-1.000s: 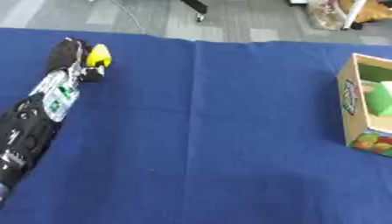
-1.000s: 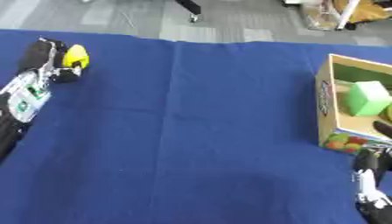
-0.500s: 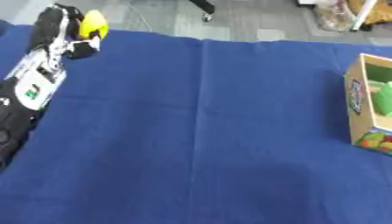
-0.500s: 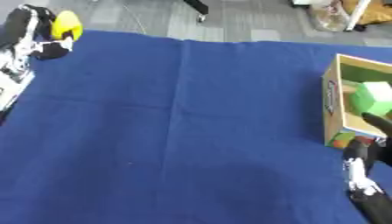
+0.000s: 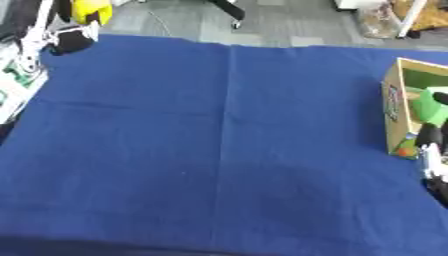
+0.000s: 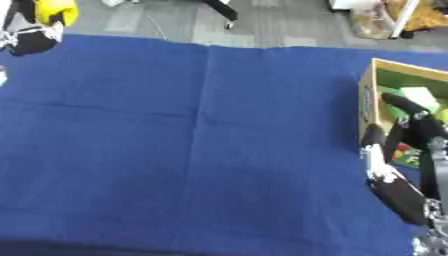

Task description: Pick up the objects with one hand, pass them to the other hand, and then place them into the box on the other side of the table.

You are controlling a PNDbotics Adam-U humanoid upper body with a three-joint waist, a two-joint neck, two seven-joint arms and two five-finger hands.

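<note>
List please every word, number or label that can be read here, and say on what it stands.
None can be read.
The box has coloured print on its side wall, too blurred to read.
The left hand, shut on a yellow object, shows green-and-white patches on its arm, with no legible text.

A blue cloth (image 5: pixel 219 150) covers the counter, creased down its middle. Beyond the far edge lies grey floor (image 5: pixel 289 22), where a dark chair leg (image 5: pixel 229 9) stands.

A matt blue cloth (image 5: pixel 219 150) with soft creases covers the table. The box (image 6: pixel 369 107) looks like brown cardboard with coloured print. The yellow object (image 5: pixel 89 10) looks smooth. The right hand (image 6: pixel 398 187) is black, slightly glossy plastic.
</note>
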